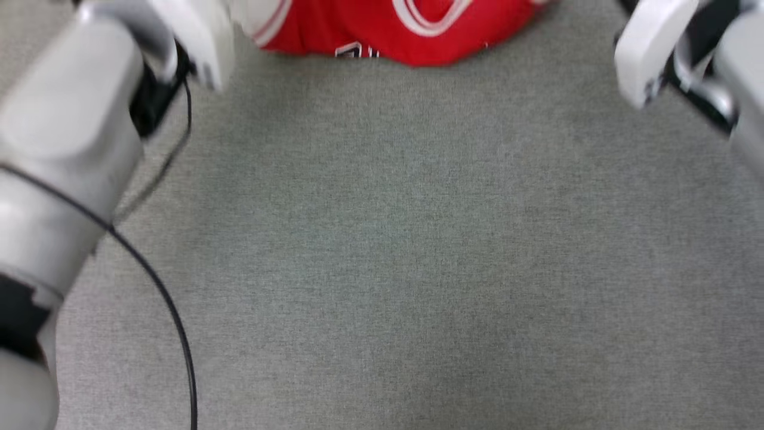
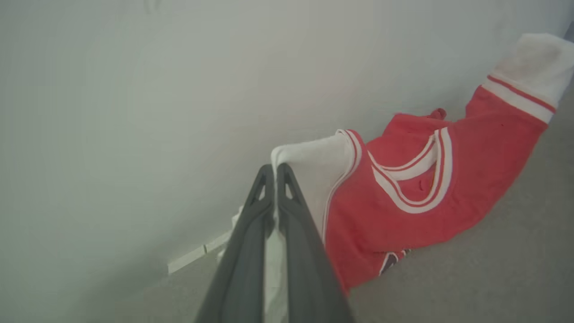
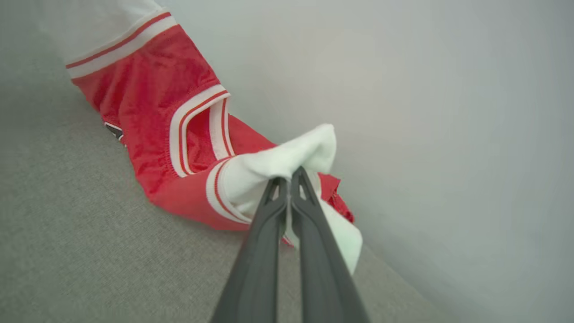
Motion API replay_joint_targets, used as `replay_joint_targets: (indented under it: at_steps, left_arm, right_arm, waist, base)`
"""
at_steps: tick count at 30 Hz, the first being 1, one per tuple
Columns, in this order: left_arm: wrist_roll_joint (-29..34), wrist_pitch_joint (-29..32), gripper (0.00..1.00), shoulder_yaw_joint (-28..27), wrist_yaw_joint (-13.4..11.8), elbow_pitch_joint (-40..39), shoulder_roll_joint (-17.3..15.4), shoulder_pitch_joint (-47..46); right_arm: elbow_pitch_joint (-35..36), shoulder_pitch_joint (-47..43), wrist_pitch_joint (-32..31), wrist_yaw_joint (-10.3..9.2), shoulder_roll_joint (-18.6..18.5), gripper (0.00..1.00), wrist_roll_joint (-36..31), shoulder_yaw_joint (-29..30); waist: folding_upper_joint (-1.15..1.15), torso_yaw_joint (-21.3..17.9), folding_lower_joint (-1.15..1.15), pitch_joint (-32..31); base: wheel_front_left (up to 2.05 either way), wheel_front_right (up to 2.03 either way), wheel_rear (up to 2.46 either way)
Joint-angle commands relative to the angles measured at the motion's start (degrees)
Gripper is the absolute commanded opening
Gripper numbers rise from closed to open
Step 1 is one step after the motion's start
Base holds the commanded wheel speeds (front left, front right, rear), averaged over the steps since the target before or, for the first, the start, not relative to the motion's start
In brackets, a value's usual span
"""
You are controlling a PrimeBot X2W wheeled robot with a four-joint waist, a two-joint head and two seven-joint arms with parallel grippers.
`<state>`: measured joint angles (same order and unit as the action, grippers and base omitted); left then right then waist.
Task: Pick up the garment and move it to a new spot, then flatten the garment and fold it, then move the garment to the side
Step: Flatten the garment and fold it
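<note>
While the left end effector [image 2: 274, 168] and the right end effector [image 3: 289, 172] each pinch shut on a white sleeve, the garment [image 2: 403, 215] sags between them by the wall [image 2: 134, 89], its lower part apparently resting on the grey surface [image 1: 382, 239]. Those grips look thin, so a sideways tug could slip one sleeve free and leave the jersey swinging and bunching

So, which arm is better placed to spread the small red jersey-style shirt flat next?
Slightly the left, I think: the left gripper pinches one white sleeve by its smooth edge, while the right gripper holds the other sleeve bunched. Both are shut on the red shirt.
</note>
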<state>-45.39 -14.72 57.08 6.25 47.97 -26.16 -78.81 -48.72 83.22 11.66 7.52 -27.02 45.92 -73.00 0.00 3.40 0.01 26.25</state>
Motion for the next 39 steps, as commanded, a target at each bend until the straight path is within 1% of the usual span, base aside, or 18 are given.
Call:
replay_joint_targets:
  at_steps: [1,2,4,8,10,14,16,18,21,26,29,31,34,38,39]
  left_arm:
    - [-0.7,-0.3,0.0,-0.2,-0.9,-1.9,-1.4,5.1]
    - [-0.7,-0.3,0.0,-0.2,-0.9,-1.9,-1.4,5.1]
    - [-1.1,-0.5,0.0,-0.4,-1.8,-4.5,-2.5,10.4]
    - [-3.8,-0.6,0.0,-1.8,-4.9,-11.1,-5.3,22.2]
    - [-4.6,-0.6,0.0,-2.1,-6.5,-14.6,-7.3,28.0]
    - [-7.1,-0.6,0.0,-2.7,-10.6,-21.8,-11.0,39.2]
    - [-8.6,-0.4,0.0,-2.8,-12.9,-25.0,-13.3,44.3]
    - [-11.1,0.2,0.0,-2.8,-14.6,-28.3,-14.7,49.4]
    - [-13.0,0.6,0.0,-2.6,-17.5,-32.2,-17.5,55.6]
    - [-16.9,0.5,0.0,-2.6,-21.3,-38.0,-20.0,64.8]
    - [-18.1,0.3,0.0,-2.4,-23.8,-40.4,-21.4,69.7]
    - [-18.8,0.1,0.0,-2.4,-25.1,-41.8,-21.7,72.4]
    - [-19.2,-0.1,0.0,-2.1,-26.4,-43.5,-21.9,75.3]
    - [-19.0,-0.2,0.0,-2.8,-27.7,-45.1,-21.6,76.9]
    - [-18.7,-0.2,0.0,-2.9,-28.0,-45.4,-21.6,76.9]
  right_arm:
    - [1.6,-4.0,0.9,-0.06,-0.8,0.0,0.9,-0.2]
    - [1.6,-4.0,0.9,-0.06,-0.8,0.0,0.9,-0.2]
    - [3.1,-7.9,1.3,-0.06,-2.2,0.0,1.7,-0.2]
    - [5.5,-15.9,2.3,-0.06,-4.7,0.0,3.5,-0.3]
    - [6.9,-19.9,2.7,-0.06,-6.1,0.0,4.3,-0.3]
    - [9.1,-27.1,3.2,-0.06,-8.6,0.0,5.6,-0.4]
    - [10.4,-30.4,3.3,-0.06,-10.0,0.0,5.0,-0.4]
    - [11.5,-33.6,3.4,-0.06,-11.5,0.0,4.7,-0.3]
    - [13.2,-38.4,3.5,-0.06,-14.1,0.0,5.0,-0.2]
    - [16.8,-46.9,3.5,-0.06,-17.7,0.0,6.0,1.6]
    - [18.9,-52.0,3.5,-0.06,-19.0,0.0,5.9,3.1]
    - [20.0,-55.5,3.5,-0.06,-19.9,0.0,5.4,4.0]
    - [21.7,-60.8,3.5,-0.06,-20.5,0.0,5.7,5.6]
    - [22.9,-64.7,3.2,-0.06,-20.4,0.0,4.3,8.6]
    - [23.0,-65.1,3.2,-0.06,-20.0,0.21,3.8,9.8]
  waist:
    - [0.0,-0.2,-0.01,-2.6]
    - [0.0,-0.2,-0.01,-2.6]
    - [0.0,-0.1,-0.01,-4.2]
    - [0.0,-0.2,-0.01,-8.2]
    - [0.0,-0.3,-0.01,-10.2]
    - [0.0,-0.7,-0.01,-13.9]
    - [0.0,-0.7,-0.01,-15.5]
    - [0.0,-0.8,-0.01,-17.1]
    - [0.0,-0.6,-0.01,-19.4]
    - [0.0,-0.4,-0.01,-22.8]
    - [0.0,-0.6,-0.01,-24.5]
    - [0.0,-0.5,-0.01,-25.4]
    - [0.0,-0.3,-0.01,-26.2]
    - [0.0,-0.3,-0.01,-26.2]
    - [0.0,-0.3,-0.01,-26.2]
  base:
    - [0.0,0.0,0.0]
    - [0.0,0.0,0.0]
    - [0.0,0.0,0.0]
    - [0.0,0.0,0.0]
    - [0.0,0.0,0.0]
    - [0.0,0.0,0.0]
    - [0.0,0.0,0.0]
    - [0.0,0.0,0.0]
    - [0.0,0.0,0.0]
    - [0.0,0.0,0.0]
    - [0.0,0.0,0.0]
    - [0.0,0.0,0.0]
    - [0.0,0.0,0.0]
    - [0.0,0.0,0.0]
    - [0.0,0.0,0.0]
